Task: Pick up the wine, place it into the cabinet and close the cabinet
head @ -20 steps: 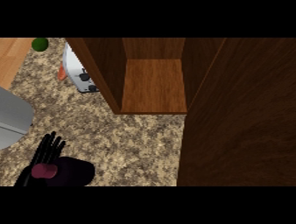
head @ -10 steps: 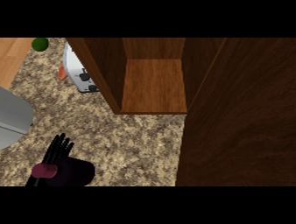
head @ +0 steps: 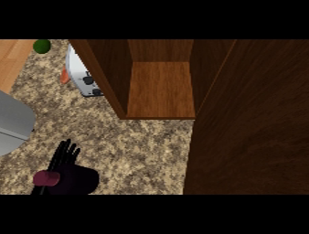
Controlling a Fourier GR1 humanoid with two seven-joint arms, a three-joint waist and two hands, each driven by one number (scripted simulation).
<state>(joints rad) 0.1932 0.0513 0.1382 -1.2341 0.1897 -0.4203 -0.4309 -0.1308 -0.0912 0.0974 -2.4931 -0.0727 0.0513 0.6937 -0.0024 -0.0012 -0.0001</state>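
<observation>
The wine [head: 76,180] stands at the bottom left of the speckled counter [head: 137,151], a dark bottle seen from above with a maroon top [head: 47,178]. My left hand [head: 65,155] is right against its far side, fingers straight and spread, pointing away from me; its palm is hidden behind the bottle. The wooden cabinet [head: 161,89] stands open at the top middle with a bare shelf inside. Its door [head: 258,123] swings out toward me and fills the right side. My right hand does not show.
A white toaster [head: 82,75] sits just left of the cabinet, with an orange item [head: 65,76] beside it and a green fruit [head: 42,45] farther back. A grey metal object [head: 2,121] lies at the left edge. Light wood [head: 2,59] covers the top left.
My left hand has shifted right, coming in behind the wine bottle. The bottle has barely moved.
</observation>
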